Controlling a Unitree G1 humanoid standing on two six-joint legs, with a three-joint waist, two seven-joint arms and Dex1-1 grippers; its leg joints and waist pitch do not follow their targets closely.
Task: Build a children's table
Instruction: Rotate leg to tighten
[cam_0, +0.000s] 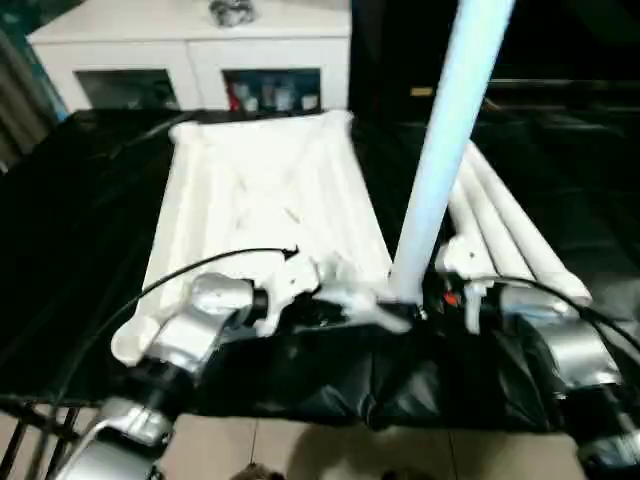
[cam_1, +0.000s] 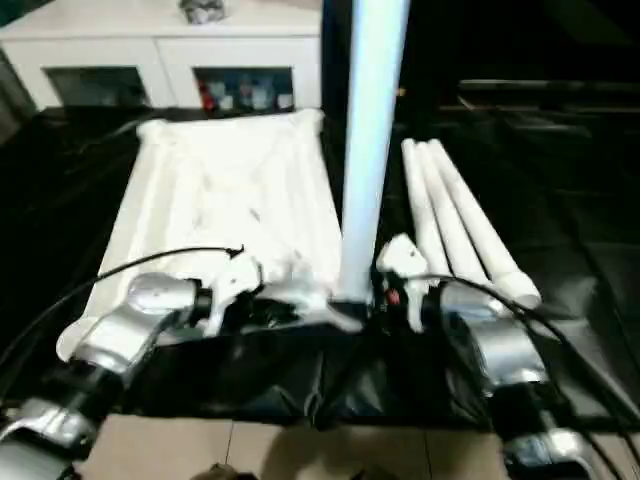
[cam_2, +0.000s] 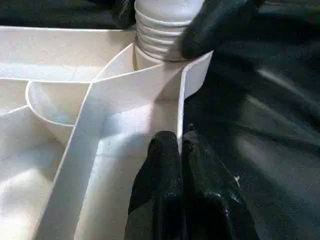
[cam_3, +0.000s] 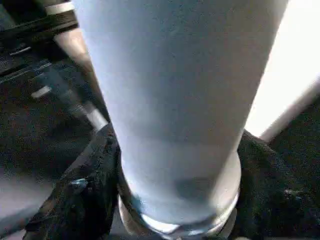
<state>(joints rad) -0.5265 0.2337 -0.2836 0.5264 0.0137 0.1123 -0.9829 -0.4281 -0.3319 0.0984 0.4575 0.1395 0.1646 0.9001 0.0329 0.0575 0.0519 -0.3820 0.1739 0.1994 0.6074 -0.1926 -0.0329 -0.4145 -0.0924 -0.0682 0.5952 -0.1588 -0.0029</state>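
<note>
Tabletop (cam_0: 265, 200) lies ribbed side up on a table covered in black sheet (cam_0: 90, 230), so the corner sockets face upward and can take legs. One leg (cam_0: 440, 170) stands nearly upright, leaning slightly, with its threaded end entering the socket (cam_2: 167, 65) at the near right corner of the tabletop; in the left wrist view the ribbed thread still shows above the socket rim, so I judge it not fully seated. Right hand (cam_3: 175, 185) has its two black fingers either side of the leg's lower end, touching it, gripping it just above the socket, presumably to steady and turn it in. Left hand (cam_2: 180, 150) is closed, fingertips pressed together on the thin edge wall of the tabletop beside that socket; whether the wall is pinched between them or they merely press on it I cannot tell. Likely purpose: hold the tabletop down against the twisting. Count: one tabletop; four legs in all, one in the socket, three spare legs (cam_0: 505, 225) lying side by side on the sheet to the right of the tabletop, touching one another. A white cabinet (cam_0: 190, 50) stands behind the table, not part of the job. Progress: first leg in hand, three sockets unfilled.
</note>
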